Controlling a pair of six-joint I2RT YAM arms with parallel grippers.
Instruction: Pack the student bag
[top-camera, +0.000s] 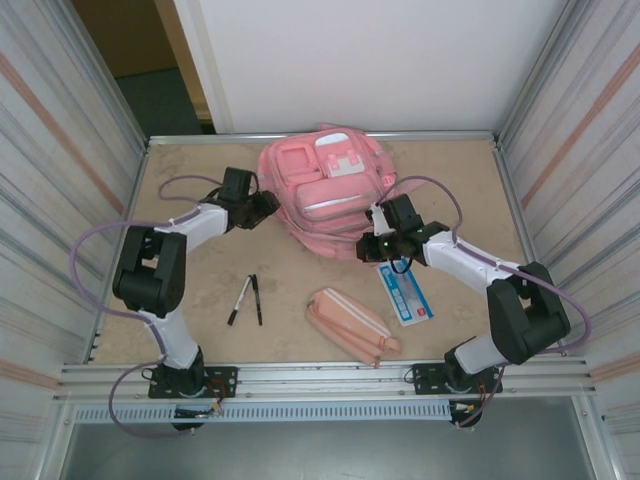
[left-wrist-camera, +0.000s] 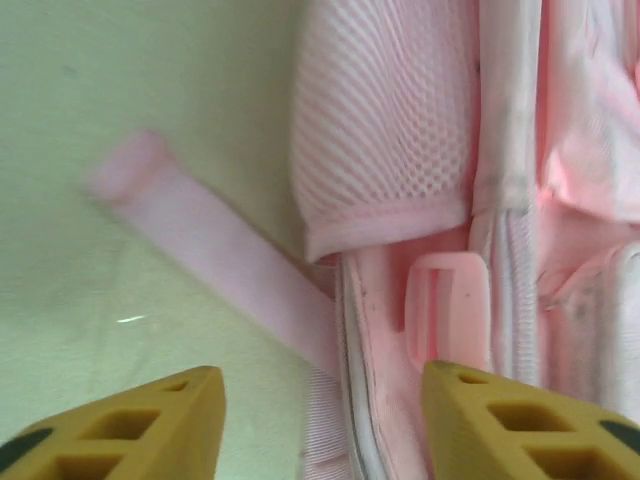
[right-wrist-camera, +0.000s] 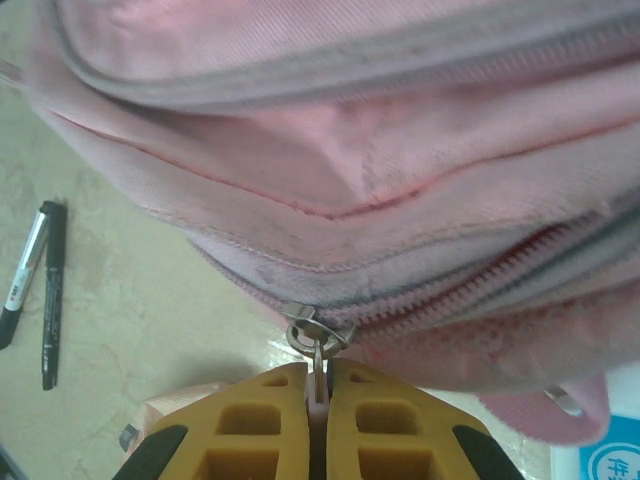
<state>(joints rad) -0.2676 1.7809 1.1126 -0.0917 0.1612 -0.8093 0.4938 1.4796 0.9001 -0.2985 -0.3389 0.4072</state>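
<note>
A beige worktop (top-camera: 200, 290) walled by ribbed panels carries the student bag (top-camera: 320, 190) at its far middle. At the bag's left side the left gripper (left-wrist-camera: 320, 400) is open, its jaws spread above a pink strap (left-wrist-camera: 210, 250). At the bag's near edge the right gripper (right-wrist-camera: 318, 385) is clamped on the zip pull (right-wrist-camera: 318, 352). Two pens (top-camera: 246, 299) and a pencil case (top-camera: 350, 322) lie nearer than the bag.

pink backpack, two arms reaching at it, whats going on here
The right gripper is shut on the zipper pull of the student bag, apparently to work the zip. The left gripper is open beside the bag's side strap. Two pens, a pencil case and a blue packet lie unpacked on the table.
</note>
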